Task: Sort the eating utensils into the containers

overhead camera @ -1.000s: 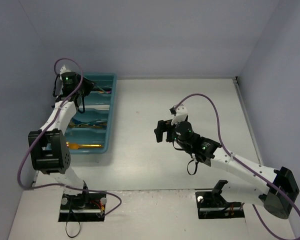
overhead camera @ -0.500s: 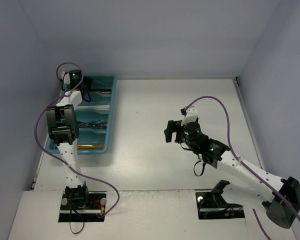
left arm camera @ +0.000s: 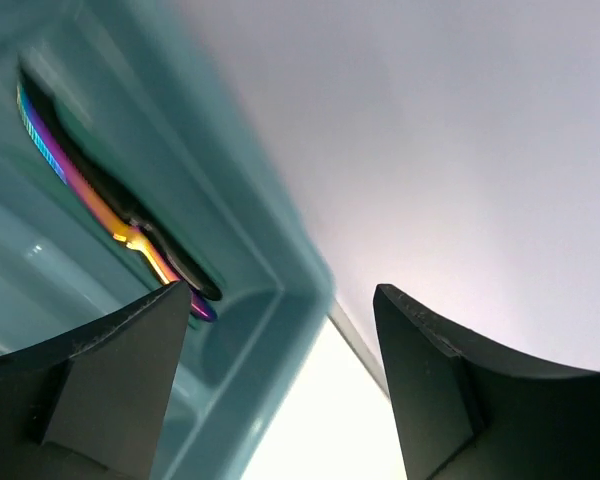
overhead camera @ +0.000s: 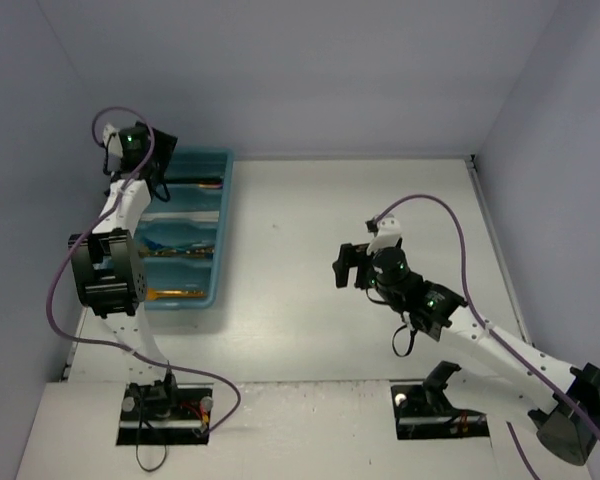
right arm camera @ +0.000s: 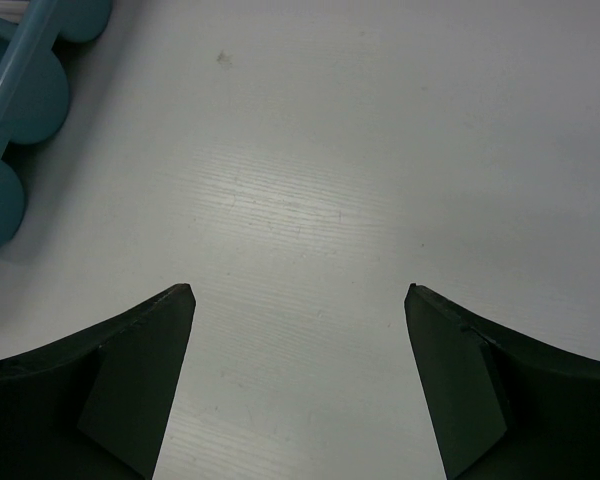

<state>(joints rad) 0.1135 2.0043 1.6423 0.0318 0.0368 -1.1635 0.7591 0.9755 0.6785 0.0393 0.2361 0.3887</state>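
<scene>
The containers are the long compartments of one teal tray (overhead camera: 223, 230) at the table's left. Utensils lie in it: a gold one (overhead camera: 176, 293) in the nearest compartment, blue and gold ones (overhead camera: 185, 246) in the middle, and dark ones (overhead camera: 206, 183) in the farthest. In the left wrist view an iridescent purple utensil (left arm camera: 75, 185) lies beside a black one (left arm camera: 130, 205) against the tray wall (left arm camera: 270, 255). My left gripper (overhead camera: 167, 165) (left arm camera: 280, 290) hangs open and empty over the tray's far left corner. My right gripper (overhead camera: 343, 266) (right arm camera: 298, 290) stands open and empty above bare table.
The table is walled in by pale blue panels on the left, back and right. The tray's scalloped end (right arm camera: 15, 110) shows at the upper left of the right wrist view. Both arm bases sit at the near edge.
</scene>
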